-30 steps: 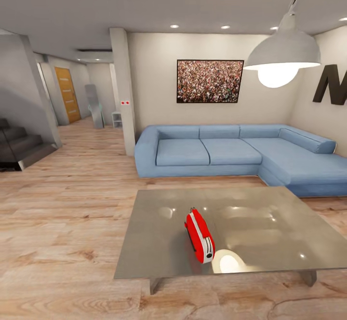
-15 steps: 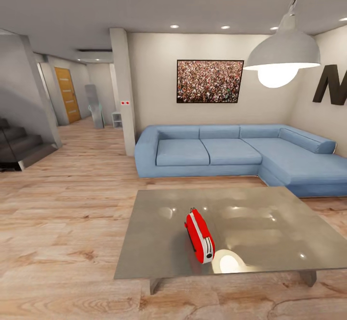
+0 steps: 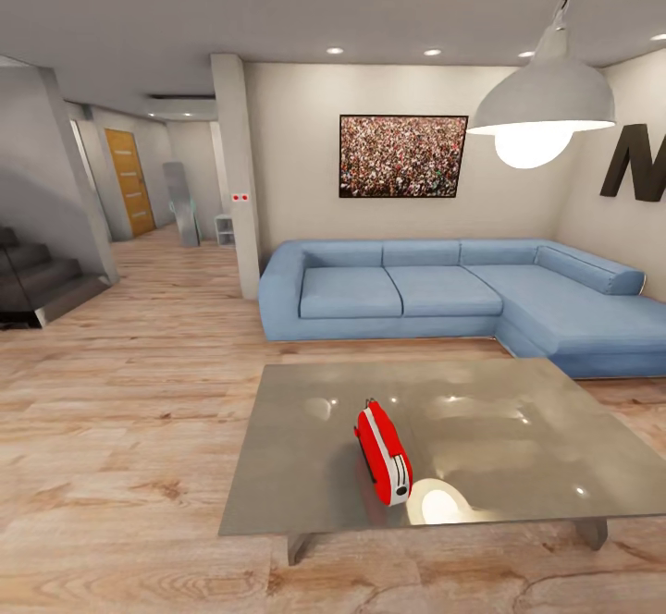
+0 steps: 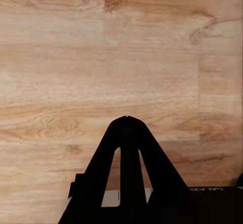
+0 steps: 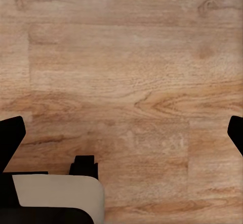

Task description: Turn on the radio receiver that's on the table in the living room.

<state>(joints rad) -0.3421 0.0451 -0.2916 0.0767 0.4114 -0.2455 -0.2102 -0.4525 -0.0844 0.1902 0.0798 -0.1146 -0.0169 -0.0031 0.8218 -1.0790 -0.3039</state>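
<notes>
A: Start at the arms. What do the wrist cameras give?

B: The left gripper point(image 4: 126, 118) has its two black fingers pressed together at the tips, holding nothing, above light wood floor point(image 4: 61, 57). The right gripper point(image 5: 121, 128) is spread wide: one black fingertip point(image 5: 11, 133) at each side of the picture, and bare floorboards between them.

A: And the radio receiver?

B: That is for the head camera. The radio receiver point(image 3: 383, 451) stands on the table point(image 3: 518, 429), near the table's front edge and somewhat left of its middle, its narrow end with the white band toward the camera. The lamp's bright reflection lies on the glossy top just beside it.

A: What lies beyond the table?

B: The living room: a blue sofa point(image 3: 444, 295) past the far edge, a framed crowd picture point(image 3: 402, 155) on the wall above it, a pendant lamp point(image 3: 544, 101) hanging at upper right, dark stairs point(image 3: 37, 283) at far left.
</notes>
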